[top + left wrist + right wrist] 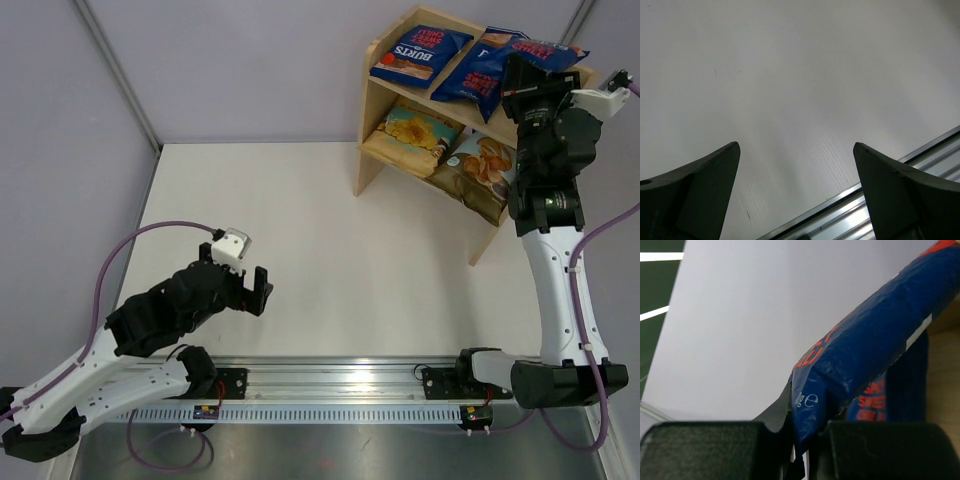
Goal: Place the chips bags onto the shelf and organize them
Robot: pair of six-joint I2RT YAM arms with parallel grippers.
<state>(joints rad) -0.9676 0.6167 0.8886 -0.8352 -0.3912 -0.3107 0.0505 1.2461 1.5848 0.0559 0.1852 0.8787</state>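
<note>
While the left arm sits low near the front of the white worktop [300, 200], the left gripper [248, 290] is spread wide apart with nothing in it. Only bare worktop and part of the metal rail at its edge show between its fingers [700, 195].

At the back right stands the wooden shelf [372, 120]. The right gripper [518, 72] is up at the top level, at the right end. It is pinched tight on one corner of a dark blue bag [865, 355] with red letters. This held bag slants up and away from the gripper.

Two more dark blue bags lie on the top level: the left blue bag [420, 55] and the middle blue bag [480, 72], side by side.

On the lower level, the light blue bag [420, 132] lies on the left. The tan bag [482, 170] lies just beside it on the right.
</note>
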